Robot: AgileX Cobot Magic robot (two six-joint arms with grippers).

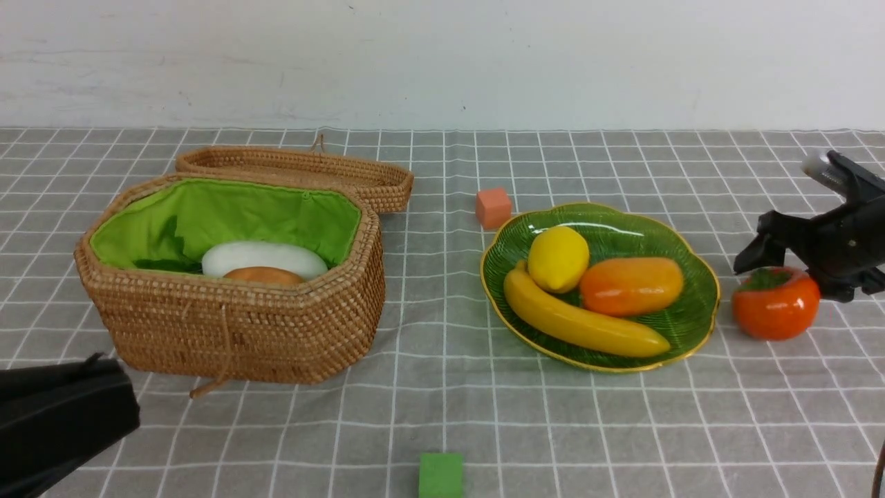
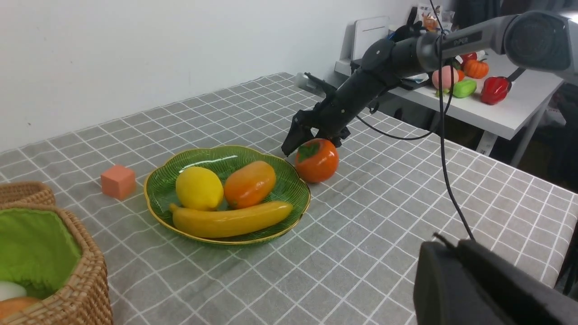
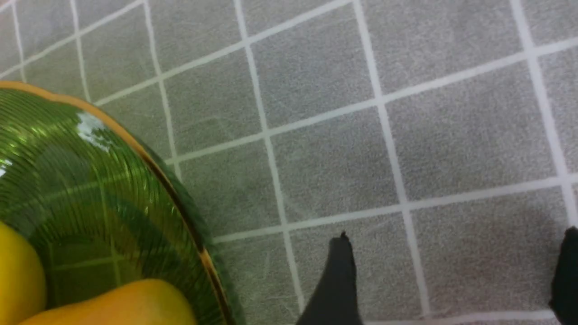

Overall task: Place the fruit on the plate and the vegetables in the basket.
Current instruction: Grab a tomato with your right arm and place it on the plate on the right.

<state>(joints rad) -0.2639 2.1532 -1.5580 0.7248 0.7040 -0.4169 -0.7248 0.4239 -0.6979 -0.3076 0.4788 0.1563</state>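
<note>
Black right claw [image 3: 456, 232] | jaws wide apart | close by persimmon [image 1: 776, 304]

Bright, even light falls from above; soft shadows lie beside the brown woven wicker basket [image 1: 235, 325] and the ribbed green glass plate [image 1: 691, 330]. White glare dots the glossy orange persimmon [image 1: 776, 312]. The right wrist view looks soft, perhaps motion-blurred.
</note>
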